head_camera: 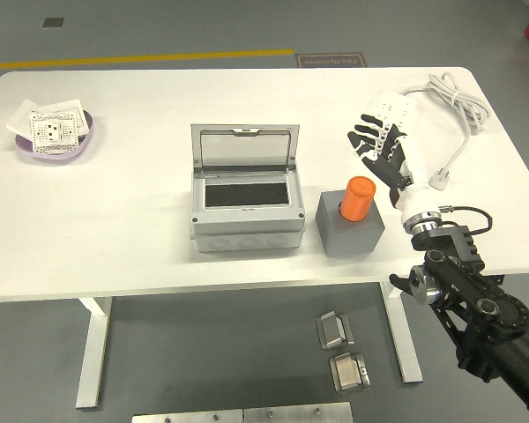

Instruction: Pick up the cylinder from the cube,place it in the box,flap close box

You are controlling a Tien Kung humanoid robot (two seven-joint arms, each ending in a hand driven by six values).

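Surface: one white table point(141, 238) on white legs, set on a grey floor point(203, 352). A yellow line point(141, 58) runs along the floor past the far edge, with a dark mat point(332, 61) beside it at 12 o'clock.

Count on table: one grey box point(244, 211), centre, flap point(244, 145) raised upright at the back, dark interior showing. One grey cube point(351, 231) just beside the box at its 3 o'clock. One orange cylinder point(357, 197) standing in the cube's top, tilted slightly. One purple dish point(53, 141) at 10 o'clock, well apart, holding one white socket plate point(55, 128) and a white packet. One white cable point(454, 115) coiled at 2 o'clock.

Count on floor: two small metal blocks point(342, 348) under the near edge; two metal plates point(242, 414) at 6 o'clock.

Arms: one in view. Right hand point(383, 141) enters from 4 o'clock, black arm, white-and-black hand. Fingers point(363, 137) spread and extended, gripping nothing. Hand hovers above the table at the cylinder's 1 o'clock, near but not touching it.
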